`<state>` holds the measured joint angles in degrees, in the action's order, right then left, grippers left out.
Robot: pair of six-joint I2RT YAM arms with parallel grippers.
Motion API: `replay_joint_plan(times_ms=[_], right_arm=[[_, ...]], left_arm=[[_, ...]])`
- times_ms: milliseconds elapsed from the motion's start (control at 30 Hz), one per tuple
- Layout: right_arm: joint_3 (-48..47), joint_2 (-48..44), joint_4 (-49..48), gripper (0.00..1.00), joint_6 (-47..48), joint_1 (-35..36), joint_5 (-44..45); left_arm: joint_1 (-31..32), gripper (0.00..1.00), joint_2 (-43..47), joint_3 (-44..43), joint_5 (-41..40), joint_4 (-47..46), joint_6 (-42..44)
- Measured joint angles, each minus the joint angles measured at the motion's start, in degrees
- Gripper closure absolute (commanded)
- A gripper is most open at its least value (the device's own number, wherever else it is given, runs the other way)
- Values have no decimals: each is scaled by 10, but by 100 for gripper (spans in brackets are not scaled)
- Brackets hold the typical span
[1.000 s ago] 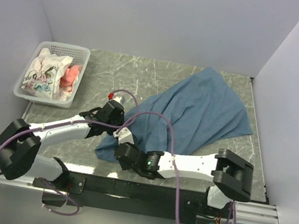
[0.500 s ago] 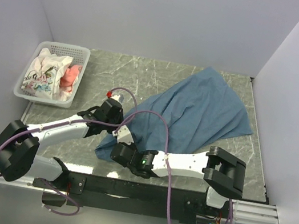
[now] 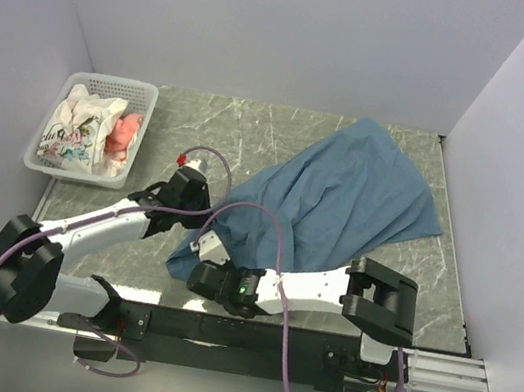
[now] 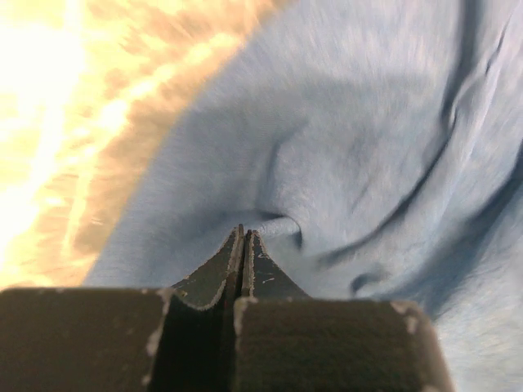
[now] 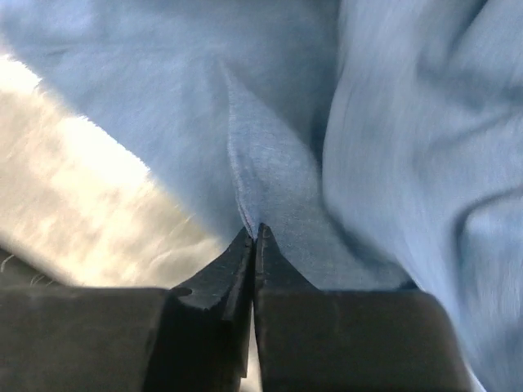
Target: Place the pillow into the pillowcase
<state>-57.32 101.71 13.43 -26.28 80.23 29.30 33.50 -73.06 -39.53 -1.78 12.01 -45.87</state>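
The dusty-blue pillowcase [image 3: 342, 200] lies wrinkled on the marble table, running from the far right to the near middle. No cream pillow shows in any view. My left gripper [image 3: 194, 233] is at the cloth's near-left end. In the left wrist view it [image 4: 243, 233] is shut and empty, above the pillowcase [image 4: 368, 122]. My right gripper [image 3: 196, 262] is just nearer, at the same corner. In the right wrist view it [image 5: 255, 232] is shut on a raised ridge of the pillowcase [image 5: 409, 114].
A white plastic basket [image 3: 136, 93] stands at the far left, holding white printed cloth [image 3: 76, 128] and pink fabric [image 3: 126, 132]. Grey walls close in the left, back and right. The black rail [image 3: 247, 336] runs along the near edge.
The right gripper has moved down and closed, and the pillowcase's near-left corner has stayed in place. The right arm's elbow has swung left.
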Motion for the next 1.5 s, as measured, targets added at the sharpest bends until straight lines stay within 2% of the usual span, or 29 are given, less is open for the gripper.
replay_joint_plan(times_ms=[67, 133, 267, 333, 467, 567, 600, 667, 700, 733, 900, 1100, 1267, 1400, 1500], right_arm=[[-23, 0, 45, 100, 1, 21, 2], [-60, 0, 96, 100, 2, 50, 2], [-119, -4, 188, 100, 2, 121, -4], [-125, -6, 217, 100, 1, 146, -12], [-127, 2, 251, 97, 2, 178, -16], [-146, 31, 270, 84, 5, 180, -16], [-155, 45, 276, 70, 7, 182, -15], [-169, 68, 290, 61, 9, 189, -18], [-173, 75, 298, 52, 11, 193, -19], [-178, 81, 307, 47, 13, 198, -20], [-213, 55, 324, 31, 13, 206, -24], [-235, -89, 334, 29, -57, 197, 14], [-164, -219, 329, 29, -129, 138, 29], [-118, -231, 306, 26, -123, 116, -7], [-114, -207, 278, 28, -120, 136, -33]], left_arm=[[-22, 99, 15, 0, -2, 5, -7], [-73, 99, 41, -1, -3, 12, -18], [-237, 99, 79, -16, 3, 11, -46], [-287, 99, 77, -26, 1, 6, -59], [-344, 99, 54, -32, 30, 10, -83], [-361, 99, 7, -39, 45, 24, -89], [-363, 99, -9, -43, 47, 29, -89], [-365, 99, -38, -55, 49, 33, -87], [-366, 99, -45, -60, 49, 31, -86], [-368, 99, -51, -67, 50, 26, -83], [-370, 99, -50, -84, 50, 4, -71], [-372, 97, -47, -90, 41, 0, -54], [-373, 94, -47, -97, 35, 0, -52], [-374, 93, -47, -97, 34, 3, -49], [-374, 86, -47, -107, 34, 15, -44]])
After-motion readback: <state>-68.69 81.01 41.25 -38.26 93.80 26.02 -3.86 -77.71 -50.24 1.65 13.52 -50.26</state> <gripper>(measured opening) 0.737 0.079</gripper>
